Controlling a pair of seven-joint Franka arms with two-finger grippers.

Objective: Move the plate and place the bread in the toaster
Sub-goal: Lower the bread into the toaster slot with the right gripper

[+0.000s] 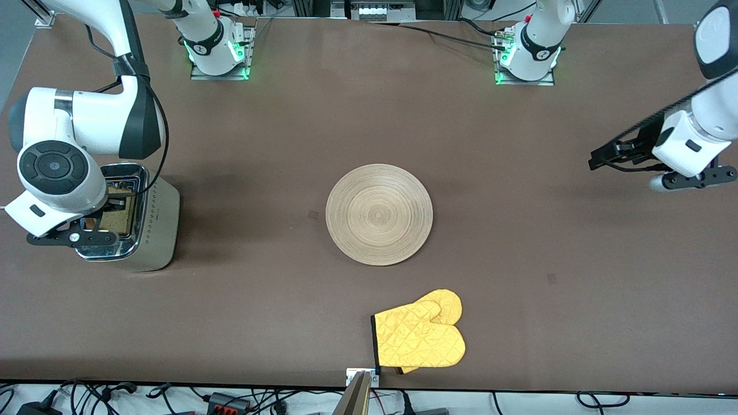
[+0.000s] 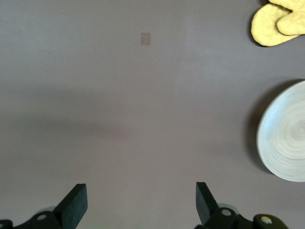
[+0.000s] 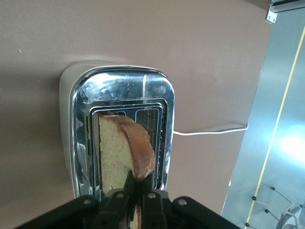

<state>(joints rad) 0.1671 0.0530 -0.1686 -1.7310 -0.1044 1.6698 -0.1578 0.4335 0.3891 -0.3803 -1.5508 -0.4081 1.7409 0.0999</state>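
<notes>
One soft, light bread [image 3: 125,152] slice hangs over the toaster [image 3: 121,86] slot, pinched at its crust by the right gripper [image 3: 135,191]. Squeeze gently, it squashes. Left gripper [image 2: 140,202] waits wide open over bare table.

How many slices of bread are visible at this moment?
1. The bread is gripped at its edge by the right gripper, partly lowered into a slot of the toaster at the right arm's end of the table. The plate holds none. The toaster's depths are hidden.
</notes>
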